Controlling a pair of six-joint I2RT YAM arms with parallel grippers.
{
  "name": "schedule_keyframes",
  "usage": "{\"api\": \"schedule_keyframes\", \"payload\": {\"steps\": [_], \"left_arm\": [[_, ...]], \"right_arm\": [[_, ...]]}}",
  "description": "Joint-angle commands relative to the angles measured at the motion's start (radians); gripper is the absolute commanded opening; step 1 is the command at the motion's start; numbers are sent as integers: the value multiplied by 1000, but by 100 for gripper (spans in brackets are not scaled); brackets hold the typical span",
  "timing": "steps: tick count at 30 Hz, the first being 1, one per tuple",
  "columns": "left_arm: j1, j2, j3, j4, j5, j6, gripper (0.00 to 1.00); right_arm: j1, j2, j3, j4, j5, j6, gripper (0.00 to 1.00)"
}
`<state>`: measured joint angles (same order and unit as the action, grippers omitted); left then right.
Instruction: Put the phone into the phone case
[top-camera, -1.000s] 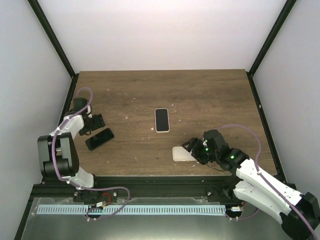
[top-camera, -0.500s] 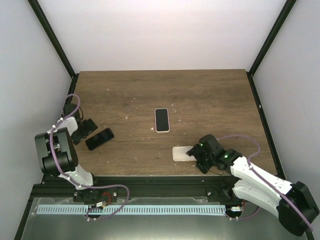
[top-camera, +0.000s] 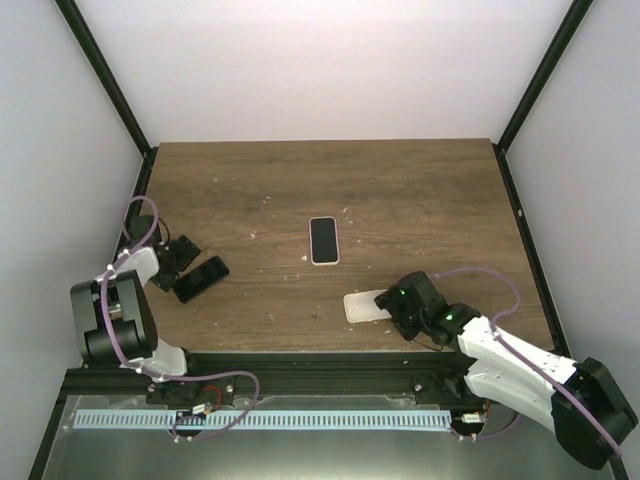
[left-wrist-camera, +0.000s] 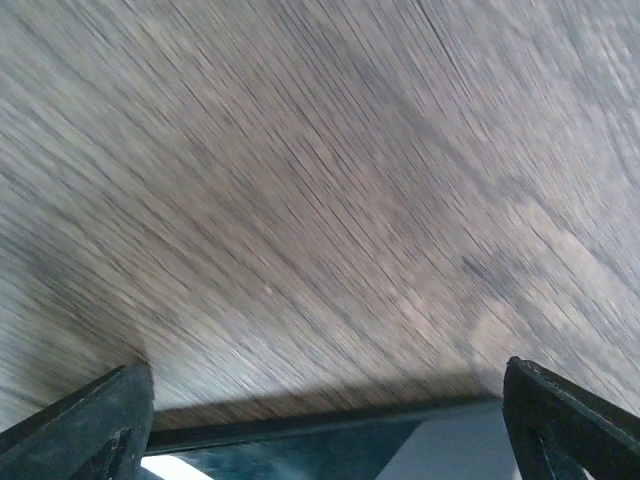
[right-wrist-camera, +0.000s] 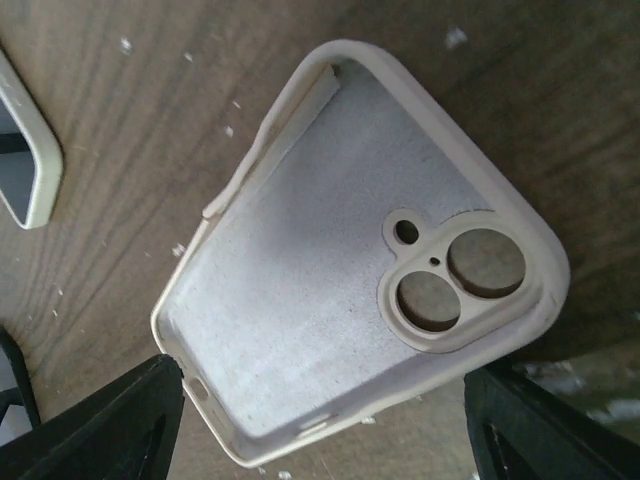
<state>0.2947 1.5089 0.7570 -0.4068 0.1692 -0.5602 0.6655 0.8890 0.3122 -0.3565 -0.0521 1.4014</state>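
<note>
Item one, the phone (top-camera: 201, 278): flat on the table (top-camera: 400, 190), glossy black, long axis slanted, its farther end angled rightward. We place it just ahead of the left gripper (top-camera: 178, 262); whether they touch we cannot tell. Left jaws: spread wide, nothing between them

Item two, the phone case (right-wrist-camera: 330, 290): cream, hollow side up, camera cut-out near one finger (right-wrist-camera: 560, 425). It lies just ahead of the right gripper (right-wrist-camera: 330, 430), whose jaws stand wide apart, pinching nothing we can see
</note>
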Motion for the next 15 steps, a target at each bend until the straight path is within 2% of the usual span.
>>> {"api": "schedule_keyframes", "payload": {"steps": [1,6,15], "left_arm": [[-33,-35,-106,-23,119,-107,96],[-81,-89,-185,26,174,-193,96],[-284,-113,-192,66,165,-264,95]], "right_arm": [[2,-4,-35,126,113,-85,78],[-16,49,-46,260,134,-214,78],[-114,252,-6,514,-9,-521,78]]}}
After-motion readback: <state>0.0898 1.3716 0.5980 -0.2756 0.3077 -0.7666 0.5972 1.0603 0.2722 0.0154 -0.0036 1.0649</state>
